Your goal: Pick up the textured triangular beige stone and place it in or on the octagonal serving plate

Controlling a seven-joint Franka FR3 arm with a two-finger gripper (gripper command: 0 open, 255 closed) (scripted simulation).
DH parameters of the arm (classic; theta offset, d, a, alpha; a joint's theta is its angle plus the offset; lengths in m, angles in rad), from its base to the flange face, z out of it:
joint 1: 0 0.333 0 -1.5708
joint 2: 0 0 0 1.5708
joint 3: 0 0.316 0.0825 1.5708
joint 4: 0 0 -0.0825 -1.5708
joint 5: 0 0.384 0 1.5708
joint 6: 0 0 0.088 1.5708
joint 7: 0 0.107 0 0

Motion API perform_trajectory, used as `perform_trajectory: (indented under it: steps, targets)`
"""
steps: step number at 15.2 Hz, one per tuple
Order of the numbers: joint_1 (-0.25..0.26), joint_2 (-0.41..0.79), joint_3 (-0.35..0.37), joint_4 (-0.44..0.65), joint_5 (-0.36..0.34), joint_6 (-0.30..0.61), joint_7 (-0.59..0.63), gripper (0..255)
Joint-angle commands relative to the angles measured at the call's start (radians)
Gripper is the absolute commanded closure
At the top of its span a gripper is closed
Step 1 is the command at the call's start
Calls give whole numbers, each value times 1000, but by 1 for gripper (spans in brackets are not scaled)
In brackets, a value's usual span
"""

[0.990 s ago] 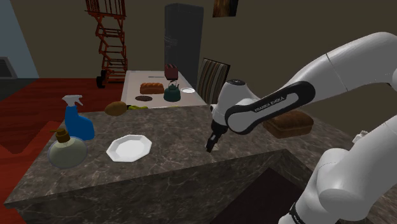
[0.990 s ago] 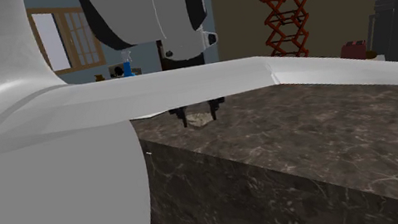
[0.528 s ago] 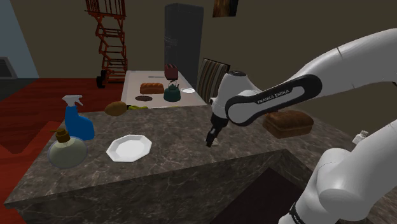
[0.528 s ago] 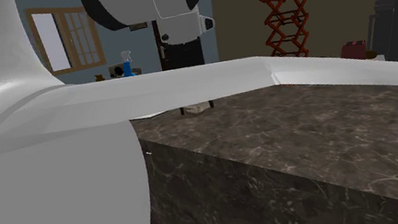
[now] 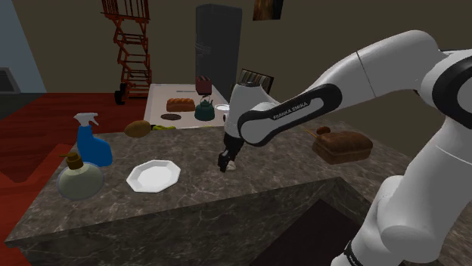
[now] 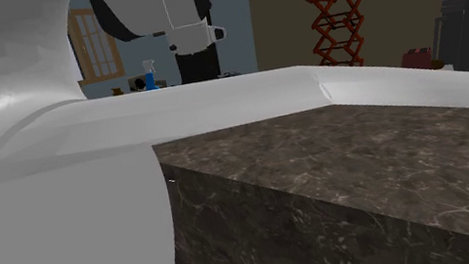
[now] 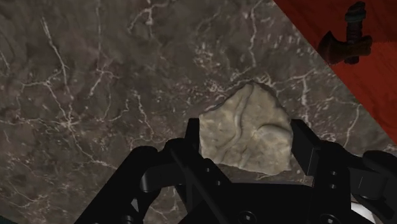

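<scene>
The beige, rough-faced stone (image 7: 245, 130) sits clasped between my two black fingers in the wrist view, above the dark marble counter (image 7: 95, 95). My gripper (image 7: 247, 139) is shut on it. In the shoulder view the gripper (image 5: 225, 164) hangs a little above the counter, to the right of the white octagonal plate (image 5: 154, 176). The plate lies flat with nothing on it, about a hand's width from the gripper. In the second exterior view the white arm (image 6: 219, 109) hides the gripper's tips and the stone.
A blue spray bottle (image 5: 92, 142) and a round corked bottle (image 5: 79, 180) stand left of the plate. A brown lump (image 5: 138, 128) lies behind it, and a dark loaf (image 5: 343, 146) sits at the counter's right. Red floor (image 7: 375, 83) lies beyond the counter edge.
The gripper has carried the stone up off the counter and toward the shoulder view's left, closer to the plate. In the second exterior view the stone has passed behind the arm.
</scene>
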Motion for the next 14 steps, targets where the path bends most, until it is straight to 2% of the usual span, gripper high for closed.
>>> perform_trajectory:
  steps: [1,8,14]
  targets:
    - [9,69,15,86,-14,-19,34,255]
    - [57,308,44,400,-73,-101,138,255]
    - [115,533,49,732,-114,-215,198,255]
